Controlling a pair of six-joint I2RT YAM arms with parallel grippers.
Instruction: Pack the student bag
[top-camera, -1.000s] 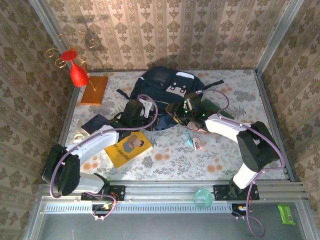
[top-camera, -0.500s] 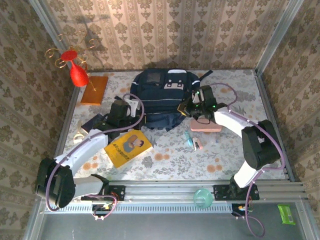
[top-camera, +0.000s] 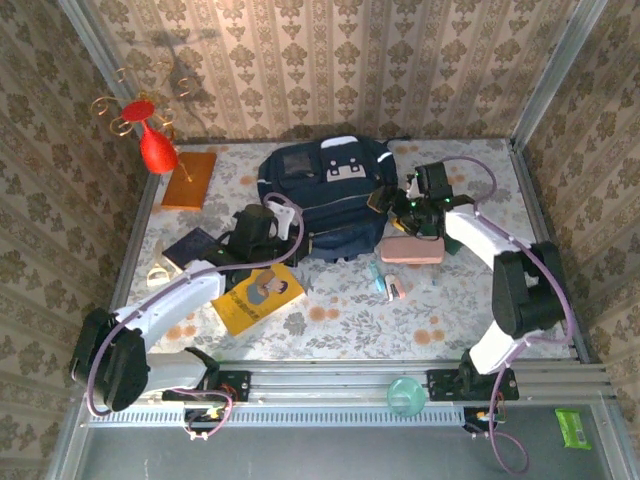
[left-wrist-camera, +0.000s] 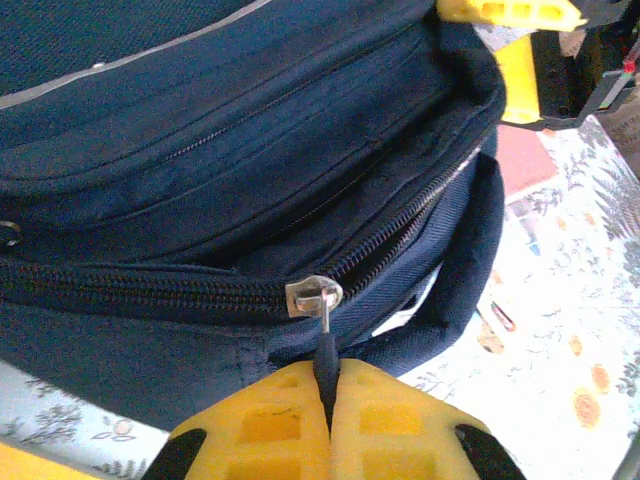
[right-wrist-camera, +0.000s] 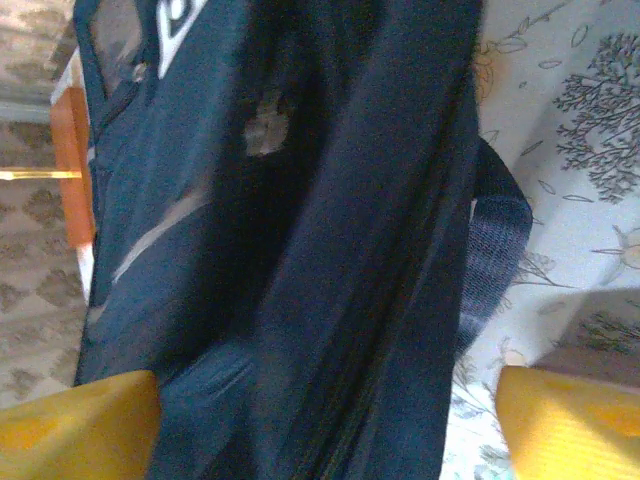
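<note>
The student bag (top-camera: 325, 190), dark navy with a grey-white patch, lies at the back middle of the table. My left gripper (top-camera: 290, 228) is at its near left corner. In the left wrist view it (left-wrist-camera: 330, 375) is shut on the dark zipper pull (left-wrist-camera: 326, 345) that hangs from the silver slider (left-wrist-camera: 314, 296); the zipper stands open to the slider's right. At the bag's right side my right gripper (top-camera: 392, 204) is open. Its yellow fingers (right-wrist-camera: 75, 425) stand wide apart with the bag's navy fabric (right-wrist-camera: 330, 250) between them.
A pink case (top-camera: 411, 250) lies just near of the right gripper, with small pens (top-camera: 385, 282) beside it. A yellow book (top-camera: 258, 295) and a dark notebook (top-camera: 190, 245) lie by the left arm. An orange book (top-camera: 190, 180) and red ornament (top-camera: 155, 148) stand back left.
The bag has turned slightly but lies in about the same place. My right gripper moved from the bag's front to its right side and opened. The left stays shut on the pull.
</note>
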